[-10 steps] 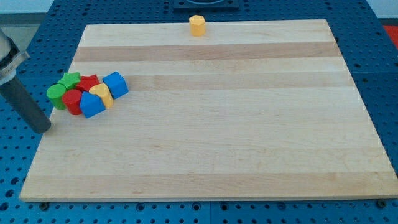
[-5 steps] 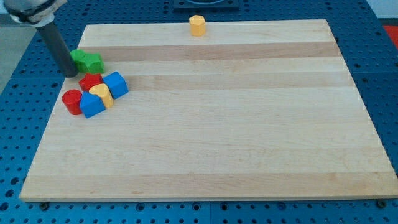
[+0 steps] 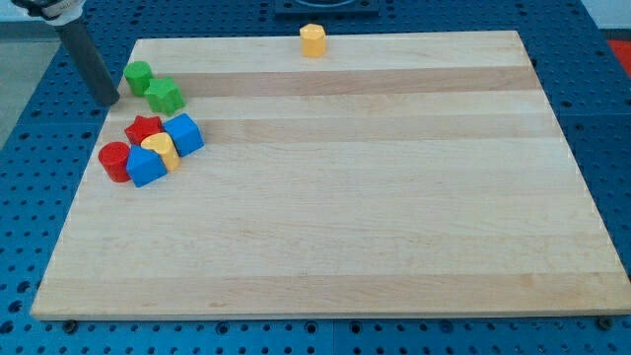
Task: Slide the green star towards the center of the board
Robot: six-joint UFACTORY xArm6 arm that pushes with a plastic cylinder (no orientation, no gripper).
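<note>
Partly cropped rod, my tip beside green blocks

Blocks — green, red, blue, yellow.

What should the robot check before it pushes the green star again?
1. Tip position: my tip sits at the board's left edge, left of both green blocks. Ok.
2. Tip touching a block: a small gap shows between it and the green cylinder. Not touching.
3. Which one is the star: the green star is the one lower right of the cylinder. Ok.
4. Path to the centre: bare board lies to the star's right. Ok.
5. Neighbours: the red star and blue block sit just below the star. Risk of bumping, not ok.
</note>
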